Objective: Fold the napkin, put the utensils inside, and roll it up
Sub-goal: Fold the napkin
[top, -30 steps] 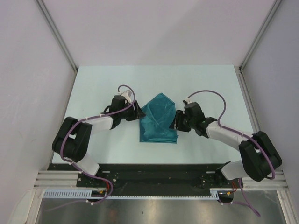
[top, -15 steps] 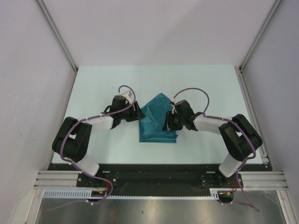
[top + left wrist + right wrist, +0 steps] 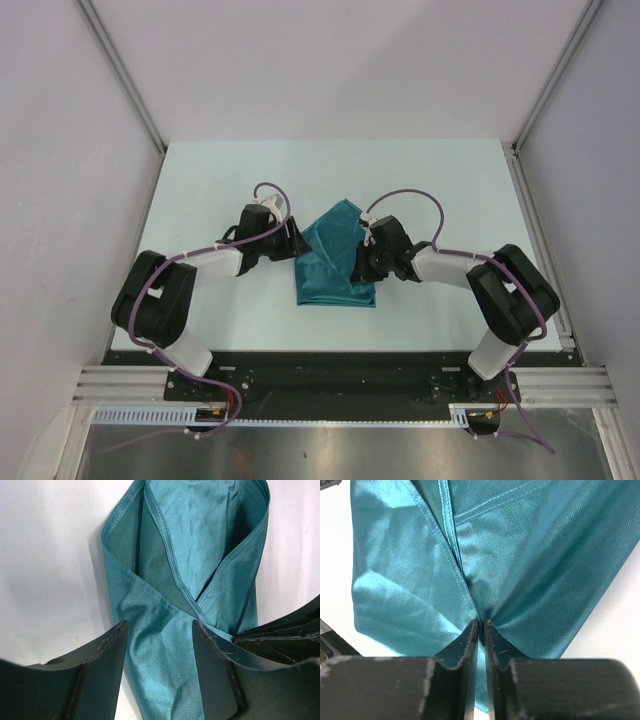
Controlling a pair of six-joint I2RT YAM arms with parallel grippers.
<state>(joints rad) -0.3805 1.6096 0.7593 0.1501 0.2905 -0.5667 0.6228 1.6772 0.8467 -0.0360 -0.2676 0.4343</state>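
The teal napkin (image 3: 335, 262) lies folded and bunched at mid-table between both arms. My right gripper (image 3: 358, 268) sits on its right part; the right wrist view shows that gripper (image 3: 481, 622) shut on a pinched ridge of the napkin (image 3: 545, 555), cloth fanning out both sides. My left gripper (image 3: 298, 242) is at the napkin's left edge. Seen from the left wrist, this gripper (image 3: 159, 625) is open, its fingers (image 3: 100, 670) straddling a strip of napkin (image 3: 200, 540) without squeezing it. The utensils are hidden or out of view.
The pale table top (image 3: 210, 190) is bounded by white walls left, right and back, with metal frame posts (image 3: 120, 70) at the corners. The right gripper's dark body (image 3: 295, 635) shows at the right edge of the left wrist view, close to my left fingers.
The right arm swung left onto the napkin and its jaws closed on a pinch of cloth, drawing the napkin's right side in slightly. The left arm and gripper stayed as they were.
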